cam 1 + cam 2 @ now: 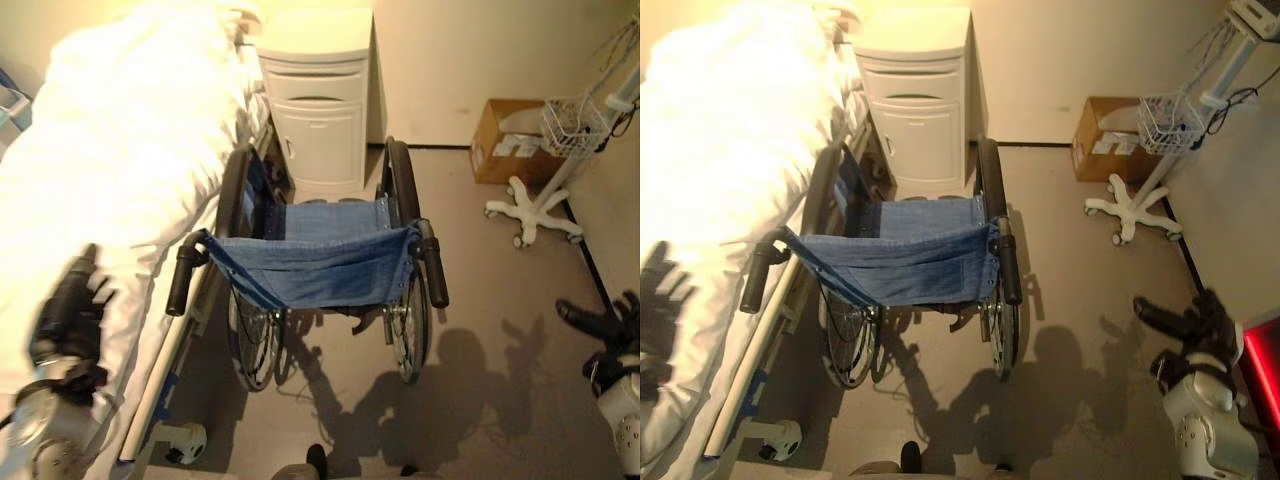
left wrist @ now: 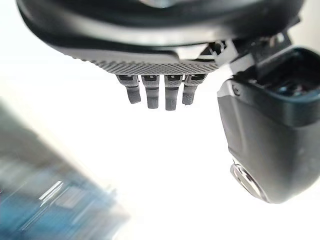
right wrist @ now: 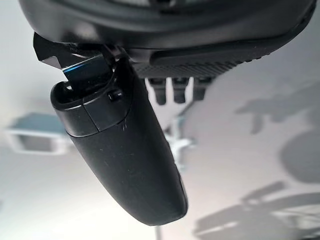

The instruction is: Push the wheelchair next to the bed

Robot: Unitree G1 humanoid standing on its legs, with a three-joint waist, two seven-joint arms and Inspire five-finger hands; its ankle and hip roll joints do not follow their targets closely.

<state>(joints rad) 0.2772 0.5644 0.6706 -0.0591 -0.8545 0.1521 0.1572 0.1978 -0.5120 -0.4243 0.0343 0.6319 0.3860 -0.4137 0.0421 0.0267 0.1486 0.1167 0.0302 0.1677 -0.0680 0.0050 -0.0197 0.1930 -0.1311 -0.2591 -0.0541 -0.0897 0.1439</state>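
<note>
wheelchair [image 1: 320, 262] | blue sling seat, upright | just beside white bed [image 1: 110, 180]

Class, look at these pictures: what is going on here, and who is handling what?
A robot stands behind a wheelchair that is parked right beside the bed, facing a white cabinet. Neither hand is on the push handles: the left hand hangs open over the bed's edge, and the right hand is open out over the floor. The wheelchair looks already in place.
</note>
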